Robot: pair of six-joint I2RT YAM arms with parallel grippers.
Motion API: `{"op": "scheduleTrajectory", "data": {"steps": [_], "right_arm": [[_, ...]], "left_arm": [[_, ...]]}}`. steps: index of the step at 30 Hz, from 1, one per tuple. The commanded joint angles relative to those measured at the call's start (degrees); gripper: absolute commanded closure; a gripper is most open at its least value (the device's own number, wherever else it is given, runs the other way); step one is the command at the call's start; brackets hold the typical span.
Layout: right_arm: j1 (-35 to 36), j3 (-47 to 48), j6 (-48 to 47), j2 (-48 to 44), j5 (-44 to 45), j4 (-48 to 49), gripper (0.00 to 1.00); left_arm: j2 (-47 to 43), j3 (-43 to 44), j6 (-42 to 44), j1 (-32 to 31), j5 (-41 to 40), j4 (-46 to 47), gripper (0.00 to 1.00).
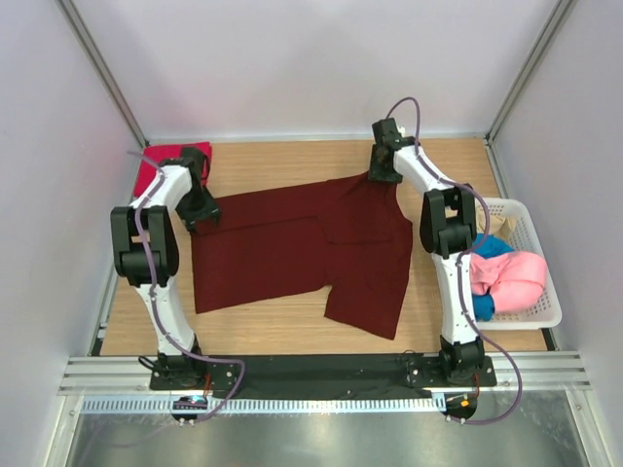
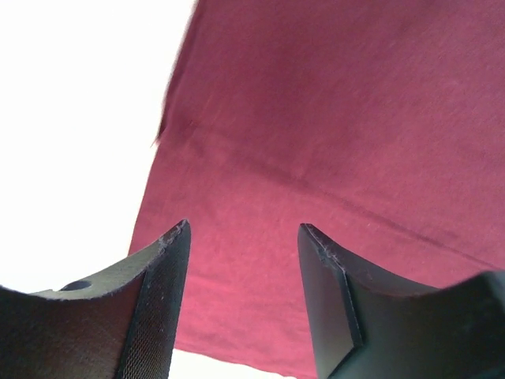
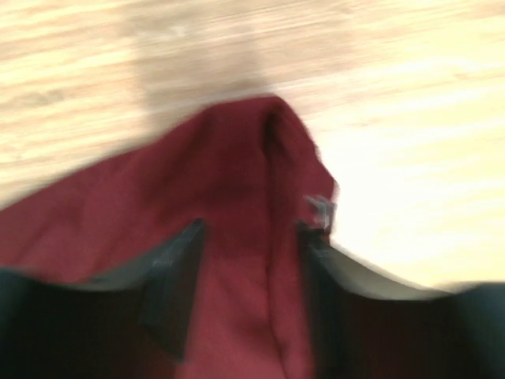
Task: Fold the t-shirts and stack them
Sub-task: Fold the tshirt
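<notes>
Left hand (image 2: 243,229) hangs with fingers spread wide above the left edge of a dark maroon cloth t-shirt (image 1: 292,243), which lies partly folded across the light wooden tabletop (image 1: 292,156). Right hand (image 3: 248,225), blurred, stands with fingers parted on either side of a raised ridge at the shirt's far edge. A bright crimson-red shirt (image 1: 161,161) sits in the far left corner. Pink (image 1: 511,277) and blue (image 1: 492,246) shirts fill the white slatted plastic basket (image 1: 531,219) at right.

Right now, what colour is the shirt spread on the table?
The shirt is dark maroon; top external view.
</notes>
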Motion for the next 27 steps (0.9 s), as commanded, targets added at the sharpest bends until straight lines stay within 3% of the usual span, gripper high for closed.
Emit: {"op": "scheduleTrajectory", "data": {"steps": [1, 5, 11, 13, 18, 23, 27], "right_arm": [[1.03, 8.12, 2.37, -3.77, -1.04, -13.51, 0.39], [4.54, 3.76, 2.83, -12.64, -4.21, -20.3, 0.32], [12.89, -23.56, 4.75, -36.28, -11.33, -15.4, 0.32], [14.99, -33.11, 6.16, -43.9, -17.1, -13.21, 0.32], [18.43, -50.36, 9.07, -56.24, -19.16, -9.95, 0.32], [18.61, -56.9, 7.75, -63.19, -18.63, -11.79, 0.32], [18.52, -60.85, 7.48, -67.93, -19.16, -12.32, 0.32]], "left_arm": [[-7.58, -3.64, -6.04, 0.04, -2.56, -3.28, 0.41], [-15.58, -14.98, -11.42, 0.04, -2.65, -5.04, 0.45], [-28.94, -31.07, -19.24, 0.56, -4.15, -5.4, 0.49], [-31.31, -34.92, -21.17, 1.52, -3.45, -4.7, 0.49], [-31.24, -41.53, -23.9, 4.51, 1.56, -3.2, 0.46], [-33.17, -49.88, -26.36, 7.77, 4.38, 2.86, 0.51], [-33.44, -50.77, -26.98, 8.12, 2.9, 4.36, 0.51]]}}
